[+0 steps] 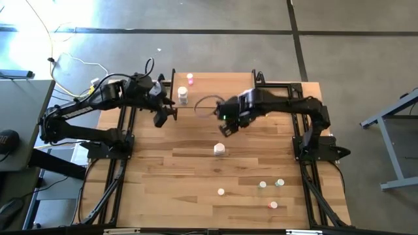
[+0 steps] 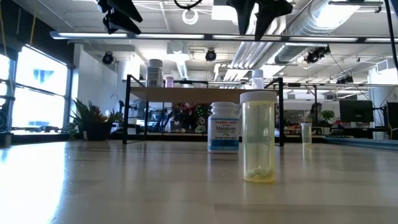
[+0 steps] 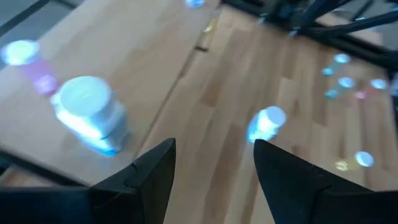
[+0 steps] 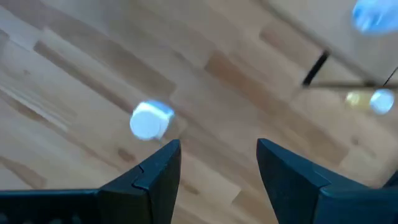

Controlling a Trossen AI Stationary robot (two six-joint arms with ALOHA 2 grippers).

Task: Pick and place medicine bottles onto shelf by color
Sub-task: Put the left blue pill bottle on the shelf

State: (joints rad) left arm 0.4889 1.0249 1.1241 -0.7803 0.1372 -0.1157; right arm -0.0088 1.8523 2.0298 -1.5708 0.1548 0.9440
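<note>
A: Where are the claws sitting in the overhead frame?

B: The left claw (image 1: 168, 116) is hovering left of centre, just past the shelf (image 1: 215, 91) edge, fingers spread apart and holding nothing. The right claw (image 1: 225, 128) is hanging near centre, also gaping and empty.

A: And the medicine bottles?

B: A white bottle (image 1: 183, 95) and a pink bottle (image 1: 190, 79) are standing on the shelf at upper centre. Another white bottle (image 1: 219, 149) is standing on the wooden surface (image 1: 163, 183) just below the right claw. Several more are standing scattered toward the lower right: a small white one (image 1: 221, 192), two greenish ones (image 1: 262, 185), and a pink one (image 1: 273, 205).
</note>
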